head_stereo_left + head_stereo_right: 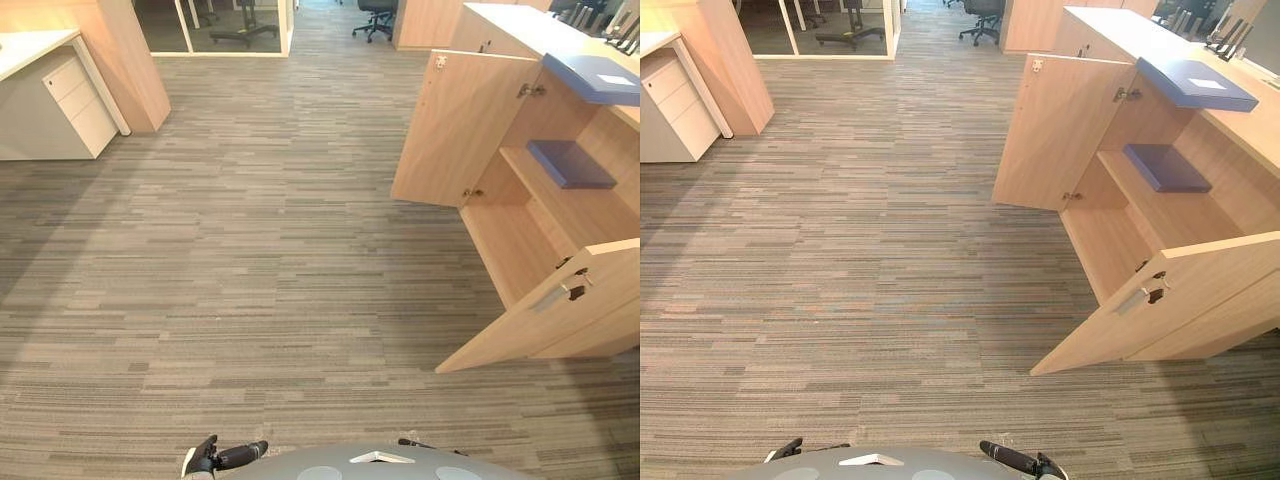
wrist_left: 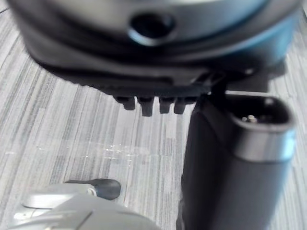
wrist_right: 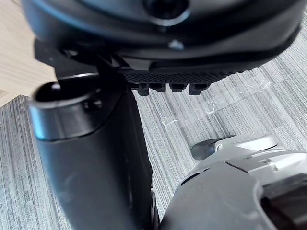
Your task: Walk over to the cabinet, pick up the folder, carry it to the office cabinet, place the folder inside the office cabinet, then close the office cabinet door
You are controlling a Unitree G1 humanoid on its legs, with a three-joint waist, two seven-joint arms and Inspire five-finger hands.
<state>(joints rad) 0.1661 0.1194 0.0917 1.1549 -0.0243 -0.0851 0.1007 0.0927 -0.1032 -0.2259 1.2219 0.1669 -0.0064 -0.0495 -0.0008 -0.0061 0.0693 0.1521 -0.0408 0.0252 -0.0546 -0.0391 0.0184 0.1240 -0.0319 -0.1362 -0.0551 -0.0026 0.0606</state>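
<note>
- Folders of one blue are seen in two places. The upper folder (image 1: 595,77) lies flat on the tabletop (image 1: 510,25) of the cabinet (image 1: 505,250), at its front edge. The lower folder (image 1: 570,163) lies flat on the shelf (image 1: 575,210) inside, toward the back.
- Which of the two is the task's own cannot be settled from these views. If it is the lower folder, the placing is judged done and only the doors are left. If it is the upper folder, the pick-up is not yet made.
- The left hand (image 1: 225,457) is seen low at the near edge of the head view, with its fingers loose and straight and nothing held. The right hand (image 1: 1012,458) is carried the same way, empty. This is judged a walking posture, not a reach.
- The cabinet is left fully exposed by its two doors. The far door (image 1: 460,130) is swung out roughly square to the front. The near door (image 1: 560,315) is swung out toward the robot, so the shelf can be reached from the front.
- The free edge of the near door juts into the carpet (image 1: 250,250) and is judged the main thing to be skirted on approach.
- Broad open carpet is offered between the robot and the cabinet. A drawer unit (image 1: 75,105) stands well apart at the far left.
</note>
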